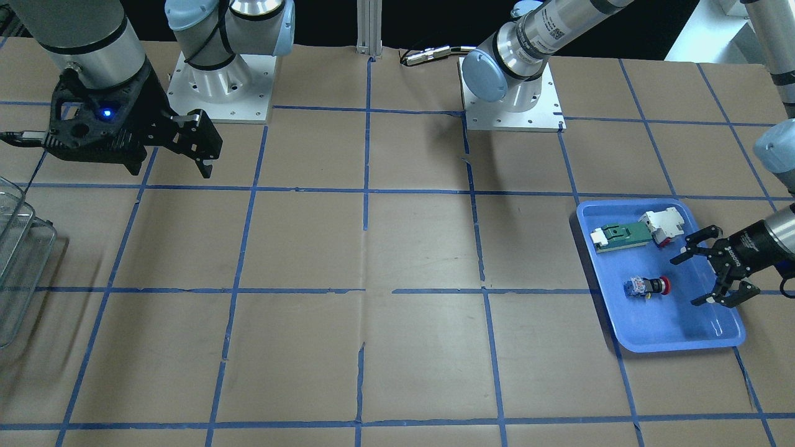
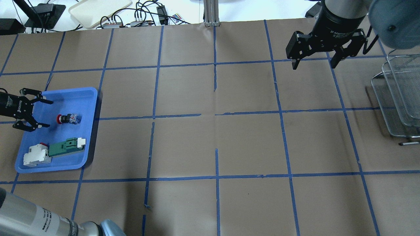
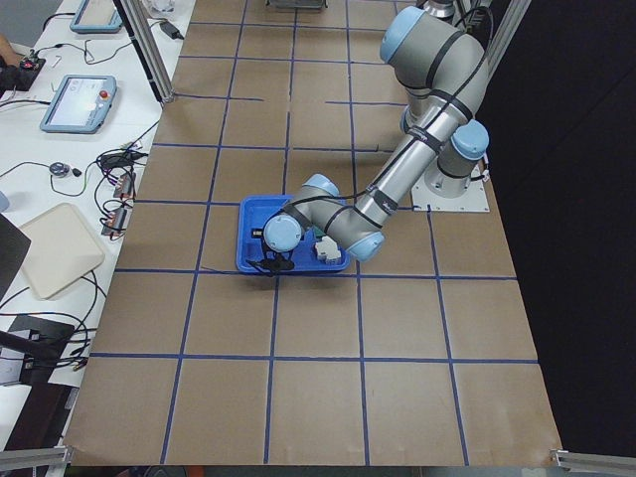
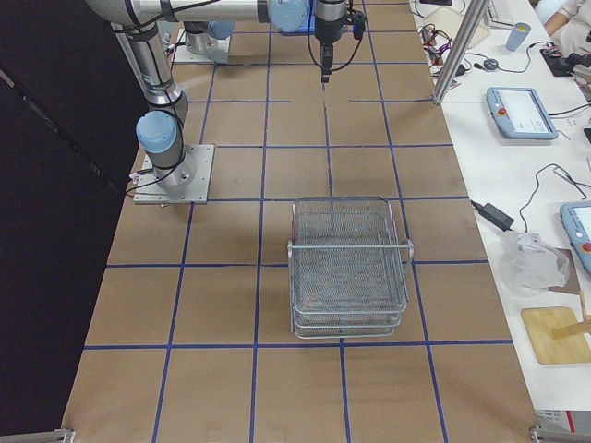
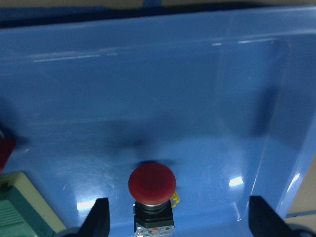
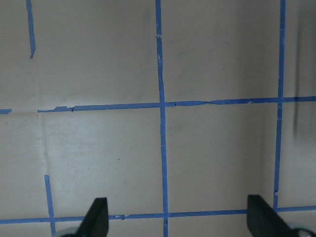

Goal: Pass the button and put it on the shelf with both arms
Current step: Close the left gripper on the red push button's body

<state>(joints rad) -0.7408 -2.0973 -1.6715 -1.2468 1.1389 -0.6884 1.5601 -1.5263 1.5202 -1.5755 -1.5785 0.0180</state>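
The button [image 2: 67, 118] lies on its side in the blue tray [image 2: 86, 93], its red cap pointing at my left gripper [image 2: 48, 113]. That gripper is open and empty, low over the tray's outer side, its fingertips a short way from the cap. The left wrist view shows the red cap [image 5: 152, 183] centred between the two open fingers [image 5: 98, 217]. My right gripper [image 2: 313, 65] is open and empty, high over bare table near the shelf [image 2: 398, 95]. The shelf is a wire-mesh rack at the table's right end, also in the exterior right view [image 4: 349, 268].
A green-and-white flat part [image 2: 65, 147] and a white block with red [image 2: 35, 156] lie in the tray's near end, beside the button. The table is brown paper with blue tape lines. Cables and a beige tray [image 2: 98, 9] lie beyond the far edge.
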